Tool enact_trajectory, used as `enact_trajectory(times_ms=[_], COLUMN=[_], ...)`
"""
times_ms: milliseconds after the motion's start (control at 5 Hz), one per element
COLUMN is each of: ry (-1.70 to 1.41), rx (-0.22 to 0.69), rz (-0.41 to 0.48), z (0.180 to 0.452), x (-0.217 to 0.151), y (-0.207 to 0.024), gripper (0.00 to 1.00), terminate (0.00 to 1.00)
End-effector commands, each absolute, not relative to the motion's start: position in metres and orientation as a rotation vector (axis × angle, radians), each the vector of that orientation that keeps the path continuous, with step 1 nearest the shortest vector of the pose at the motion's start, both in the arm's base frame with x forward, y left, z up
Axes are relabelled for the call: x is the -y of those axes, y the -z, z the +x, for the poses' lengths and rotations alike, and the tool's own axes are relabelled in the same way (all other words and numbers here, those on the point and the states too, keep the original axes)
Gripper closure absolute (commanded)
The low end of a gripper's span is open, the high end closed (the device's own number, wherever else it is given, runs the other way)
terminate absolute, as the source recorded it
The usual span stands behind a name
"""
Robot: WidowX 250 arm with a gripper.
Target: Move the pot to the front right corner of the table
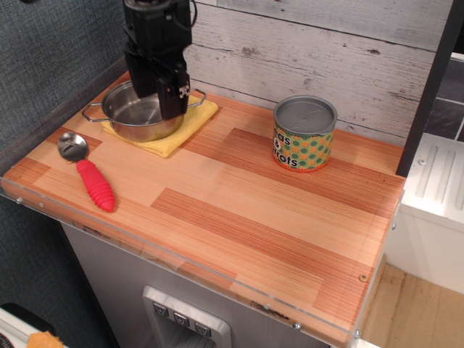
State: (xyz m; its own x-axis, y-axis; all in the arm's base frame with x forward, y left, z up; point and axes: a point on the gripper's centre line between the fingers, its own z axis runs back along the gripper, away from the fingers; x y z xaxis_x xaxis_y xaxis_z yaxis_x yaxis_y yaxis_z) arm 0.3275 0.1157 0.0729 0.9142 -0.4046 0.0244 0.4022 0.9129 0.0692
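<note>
The pot (129, 114) is a small shiny steel pot with two wire loop handles. It sits on a yellow cloth (190, 119) at the back left of the striped wood table (246, 210). My black gripper (156, 107) hangs down over the pot's right half, with its fingers apart. One finger (142, 85) hangs above the pot's opening. The other finger (174, 101) stands at the pot's right rim and hides it. I cannot tell whether a finger touches the rim. The front right corner of the table (348, 319) is bare.
A lidded tin can (304, 133) with a green-orange dotted label stands at the back right. A spoon with a red handle (90, 177) lies at the front left. A plank wall runs behind the table, and a white unit (435, 196) stands to the right.
</note>
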Motion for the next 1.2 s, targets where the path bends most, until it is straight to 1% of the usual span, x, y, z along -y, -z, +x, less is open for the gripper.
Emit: enact_trajectory(times_ms=[0, 400, 600, 800, 1000], ry=[0.416, 0.408, 0.398, 0.389, 0.376], rx=[0.079, 0.039, 0.031, 0.032, 0.049], rz=[0.067, 0.048, 0.042, 0.047, 0.054], z=[0.355, 0.357, 0.357, 0.357, 0.355], x=[-0.124, -0.126, -0.128, -0.13, -0.132], y=[-0.07, -0.049, -0.045, -0.044, -0.051], gripper=[0.0, 0.0, 0.0, 1.0, 1.0], terminate=[0.0, 0.0, 0.0, 0.0, 0.0])
